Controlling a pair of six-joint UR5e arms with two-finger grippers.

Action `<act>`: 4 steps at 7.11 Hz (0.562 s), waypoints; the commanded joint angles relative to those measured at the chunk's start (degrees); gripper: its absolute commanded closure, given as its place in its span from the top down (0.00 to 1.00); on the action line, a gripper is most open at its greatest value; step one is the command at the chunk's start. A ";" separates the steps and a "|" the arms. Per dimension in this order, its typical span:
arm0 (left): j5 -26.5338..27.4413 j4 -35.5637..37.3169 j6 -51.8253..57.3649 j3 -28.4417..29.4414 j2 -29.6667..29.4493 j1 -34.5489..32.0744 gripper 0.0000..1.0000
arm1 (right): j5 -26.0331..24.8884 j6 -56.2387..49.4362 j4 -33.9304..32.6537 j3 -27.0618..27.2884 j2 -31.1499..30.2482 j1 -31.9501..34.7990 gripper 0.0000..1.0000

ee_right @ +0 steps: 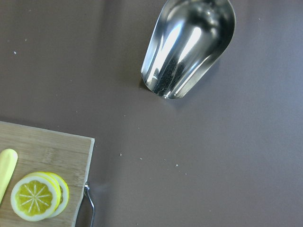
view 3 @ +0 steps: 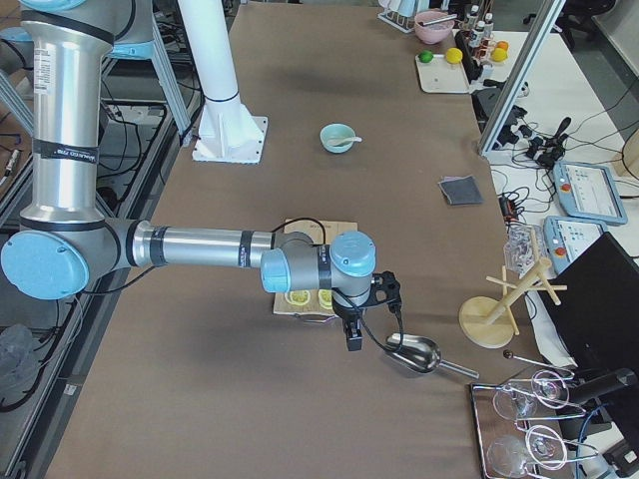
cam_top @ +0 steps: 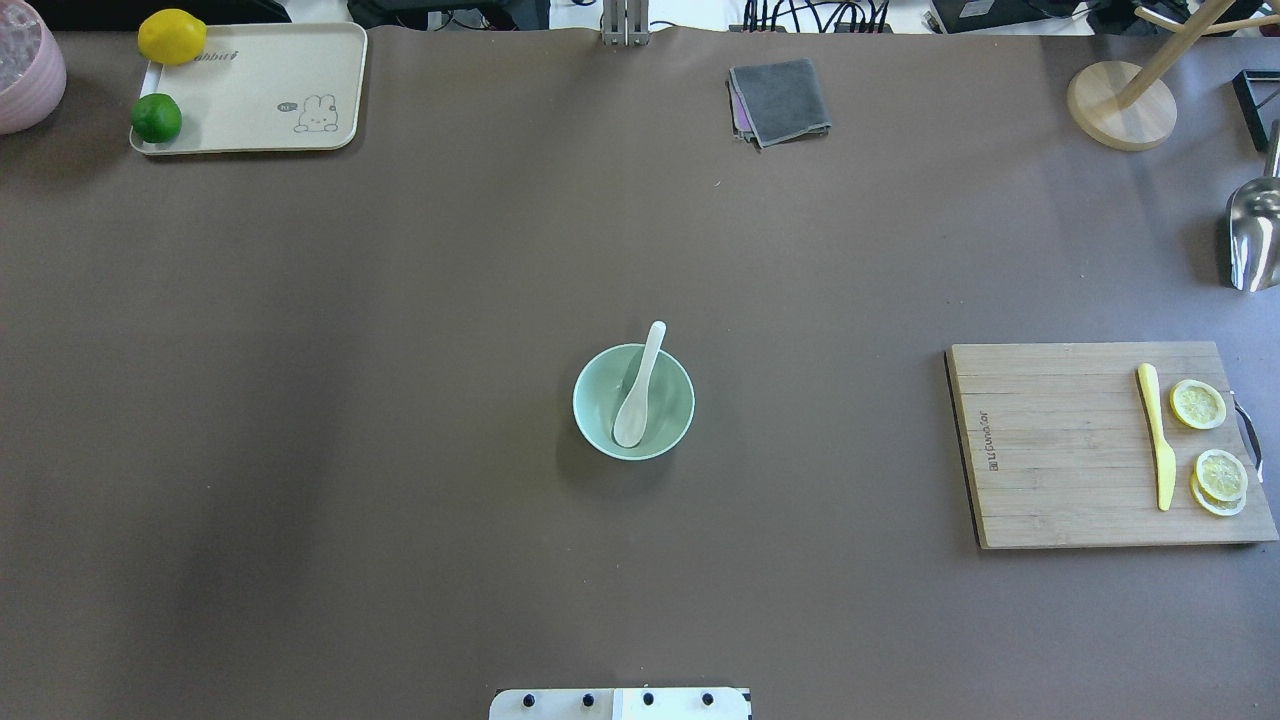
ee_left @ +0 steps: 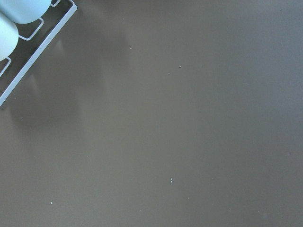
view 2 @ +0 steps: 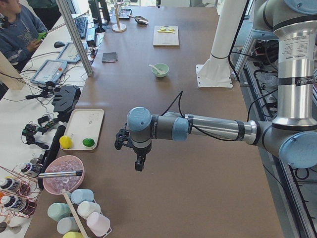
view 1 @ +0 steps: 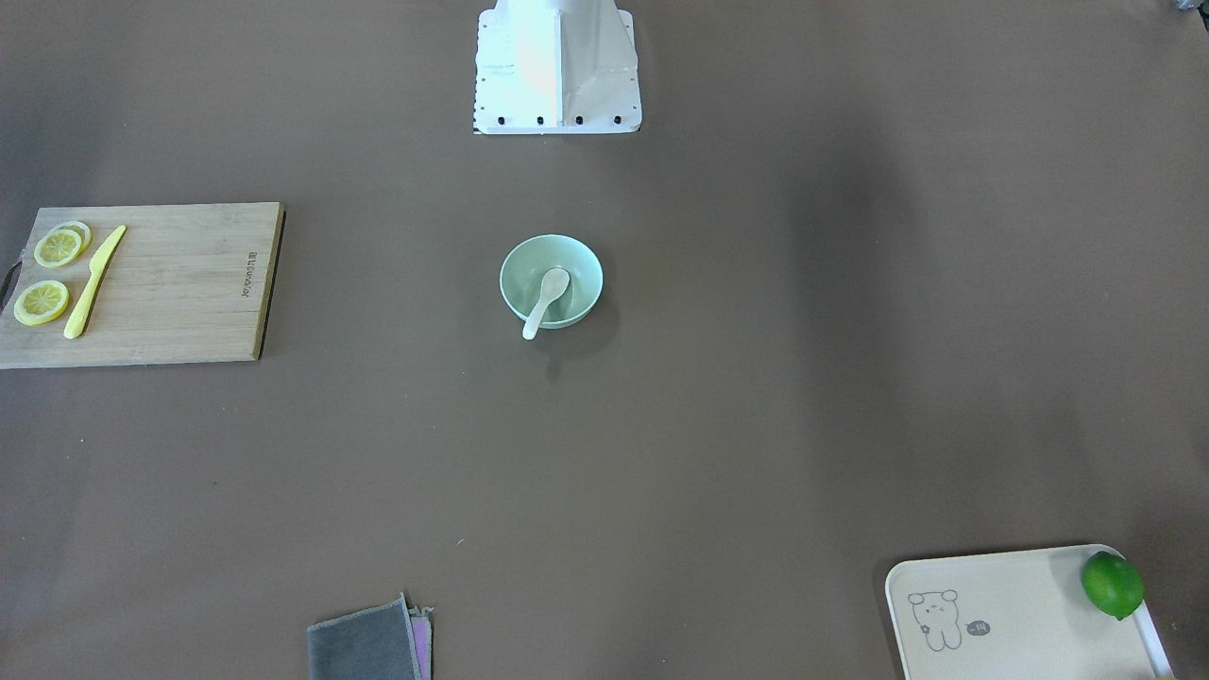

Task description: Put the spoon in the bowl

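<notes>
While overhead shows spoon (cam_top: 639,388) in bowl (cam_top: 588,402), left-side view adds left arm (view 2: 213,128).

Bright even light, soft shadows, sharp focus, glare on the metal scoop (ee_right: 189,45)

You find the bowl (cam_top: 672,400) at the centre of the table (cam_top: 400,400); the spoon (cam_top: 636,400) lies in it, handle over the rim away from the robot. The cutting board (cam_top: 1050,450) lies to the robot's right, the tray (cam_top: 250,70) at the far left corner.

Brown table (cam_top: 400,300), cluttered side desk (view 2: 14,113)
</notes>
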 commanded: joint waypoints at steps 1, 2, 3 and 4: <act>-0.23 0.01 -0.19 0.04 0.51 -0.09 0.98 | 0.09 0.04 0.01 0.11 -0.09 -0.04 1.00; -0.40 0.01 -0.02 0.21 0.78 -0.09 0.98 | 0.18 0.13 0.01 -0.06 0.00 0.05 1.00; -0.40 0.01 -0.02 -0.39 0.87 -0.26 0.98 | 0.35 0.13 0.01 0.11 0.00 0.05 1.00; -0.06 0.01 -0.02 0.03 0.87 -0.26 0.98 | 0.96 0.04 0.01 0.03 -0.26 0.05 1.00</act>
